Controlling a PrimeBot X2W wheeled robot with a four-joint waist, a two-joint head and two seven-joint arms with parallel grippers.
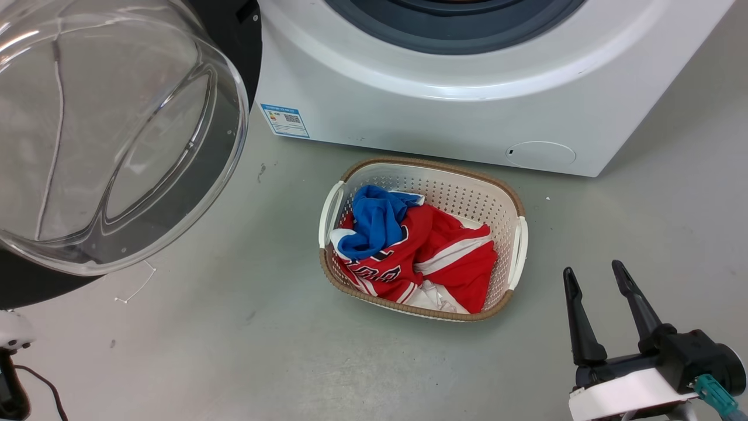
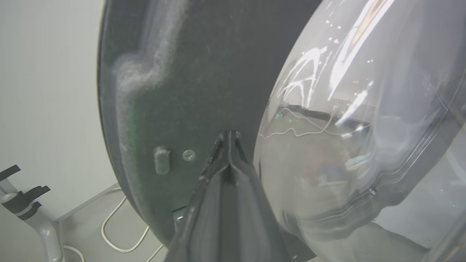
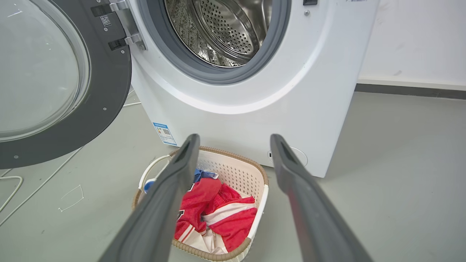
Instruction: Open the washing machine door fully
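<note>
The washing machine door stands swung out to the left of the white machine, its clear bowl window bulging toward me inside a black ring. The right wrist view shows the door hanging on its hinge beside the grey-rimmed steel drum opening. My left gripper is shut, with nothing between its fingers. Its tips are at the door's dark inner face, just beside the glass bowl; I cannot tell whether they touch. My right gripper is open and empty, well above the floor, right of the basket.
A white basket with red and blue clothes sits on the grey floor in front of the machine. White cable lies on the floor under the door. A grey stand is beyond the door's edge.
</note>
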